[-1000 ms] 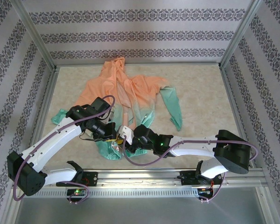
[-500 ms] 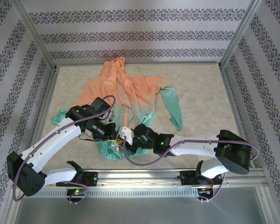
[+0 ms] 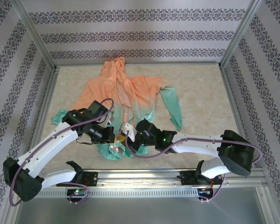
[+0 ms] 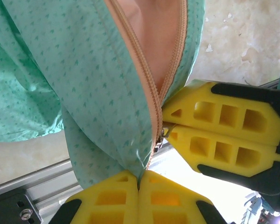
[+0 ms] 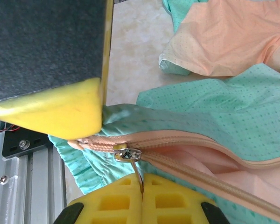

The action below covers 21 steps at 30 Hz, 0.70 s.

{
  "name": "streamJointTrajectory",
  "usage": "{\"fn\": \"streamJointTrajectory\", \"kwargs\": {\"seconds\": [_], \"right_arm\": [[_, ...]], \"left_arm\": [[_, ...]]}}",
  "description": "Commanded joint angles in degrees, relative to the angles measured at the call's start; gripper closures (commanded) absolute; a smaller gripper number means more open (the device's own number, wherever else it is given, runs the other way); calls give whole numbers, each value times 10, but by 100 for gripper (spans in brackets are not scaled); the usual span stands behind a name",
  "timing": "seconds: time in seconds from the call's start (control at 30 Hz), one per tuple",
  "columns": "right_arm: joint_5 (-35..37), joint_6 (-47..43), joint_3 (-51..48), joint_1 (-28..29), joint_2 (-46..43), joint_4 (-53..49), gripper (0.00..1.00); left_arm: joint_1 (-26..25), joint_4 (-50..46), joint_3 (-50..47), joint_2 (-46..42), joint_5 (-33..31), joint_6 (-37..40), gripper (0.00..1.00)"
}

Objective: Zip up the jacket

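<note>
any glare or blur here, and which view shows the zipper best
Top external: even light, no glare, the jacket small in frame. Left wrist: white blown-out patch at bottom right, the zipper sharp. Right wrist: best view, the slider crisp, no glare.

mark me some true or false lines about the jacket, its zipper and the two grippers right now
1. The hood of the jacket is orange and lies toward the far end of the table. True.
2. The right gripper hangs open above a sleeve. False: it is shut on the zipper pull near the hem.
3. The left gripper is shut on the green hem below the zipper. True.
4. The zipper is closed up to the hood. False: the slider sits near the hem, with the teeth apart beyond it.
</note>
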Motion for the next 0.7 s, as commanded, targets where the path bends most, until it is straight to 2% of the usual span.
{"fn": "streamJointTrajectory", "kwargs": {"seconds": [0.0,0.07,0.1,0.17,0.23,0.33,0.47,0.67], "right_arm": [[2,15,13,-16,-10,-4,100],[-14,15,12,-16,-9,2,100],[-21,16,10,-16,-9,5,100],[-33,16,10,-16,-8,7,100],[-41,16,10,-16,-6,7,100],[-45,17,11,-16,-3,5,100],[-50,20,9,-17,-3,6,100],[-59,22,14,-17,3,6,100]], "left_arm": [[6,-36,-23,-22,13,11,100],[6,-17,-28,-30,17,8,96],[7,-11,-30,-36,17,7,87],[7,1,-31,-48,16,7,76],[7,12,-31,-66,-2,8,56],[7,31,-38,-99,-35,15,41],[7,83,-76,-132,-32,-1,38],[7,145,-118,-123,-8,-19,39]]}}
